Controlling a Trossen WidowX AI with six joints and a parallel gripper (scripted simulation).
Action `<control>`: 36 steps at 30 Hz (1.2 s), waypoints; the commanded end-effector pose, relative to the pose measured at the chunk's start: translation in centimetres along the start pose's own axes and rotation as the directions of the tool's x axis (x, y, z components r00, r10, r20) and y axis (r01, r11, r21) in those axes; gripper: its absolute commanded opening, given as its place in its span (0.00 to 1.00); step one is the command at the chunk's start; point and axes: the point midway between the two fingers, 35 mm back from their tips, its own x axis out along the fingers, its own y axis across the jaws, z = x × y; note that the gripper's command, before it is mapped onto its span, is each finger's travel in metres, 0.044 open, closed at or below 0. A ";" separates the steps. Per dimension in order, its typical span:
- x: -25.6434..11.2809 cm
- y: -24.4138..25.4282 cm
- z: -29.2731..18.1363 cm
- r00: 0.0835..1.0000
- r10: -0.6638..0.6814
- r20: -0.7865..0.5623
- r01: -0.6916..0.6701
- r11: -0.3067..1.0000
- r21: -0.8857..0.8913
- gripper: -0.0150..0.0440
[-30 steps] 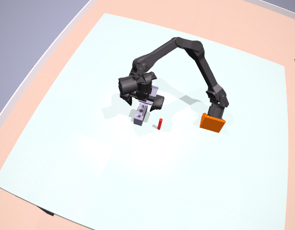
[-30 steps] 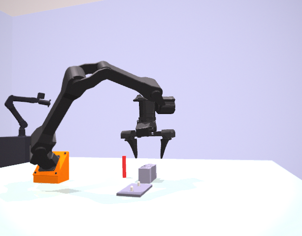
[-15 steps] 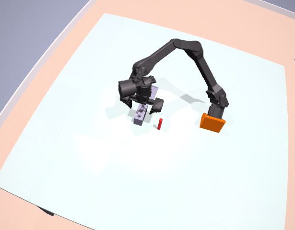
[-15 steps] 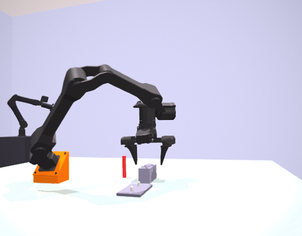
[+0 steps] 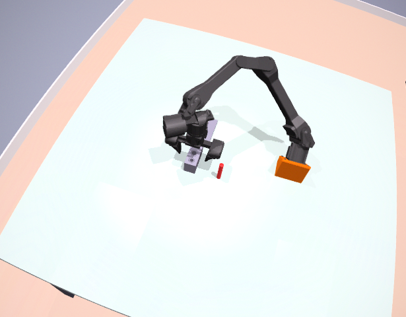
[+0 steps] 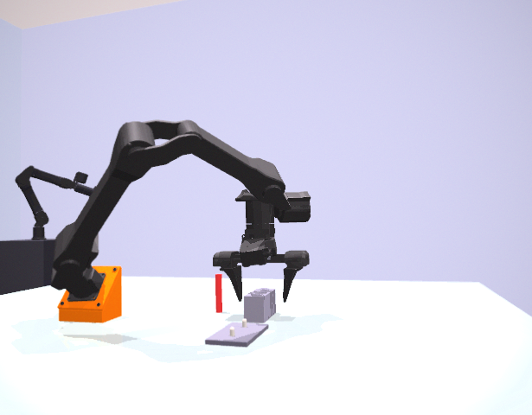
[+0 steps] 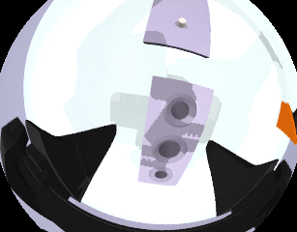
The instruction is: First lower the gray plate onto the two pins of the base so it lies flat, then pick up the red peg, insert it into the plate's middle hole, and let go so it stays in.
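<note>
The gray plate (image 5: 190, 167) (image 6: 254, 308) (image 7: 160, 92) is a thick, long block with three round holes in its top. It rests on the table, off the base. The flat gray base (image 5: 212, 127) (image 6: 221, 338) (image 7: 163, 14) lies just beyond one end of the plate; two pale pins stand up from it in the exterior view. The red peg (image 5: 220, 171) (image 6: 219, 293) stands upright on the table beside the plate; it is not seen in the wrist view. My gripper (image 5: 193, 156) (image 6: 262, 301) (image 7: 163, 138) is wide open and empty, pointing down over the plate, one finger to each side.
My arm's orange mount (image 5: 292, 170) (image 6: 112, 290) (image 7: 285, 121) stands on the table, on the peg's side of the plate. A second dark arm on a dark pedestal (image 6: 20, 268) is in the background of the exterior view.
</note>
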 end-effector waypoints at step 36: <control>2.3 -0.3 0.2 1.000 -0.006 0.010 0.006 1.000 -0.004 0.25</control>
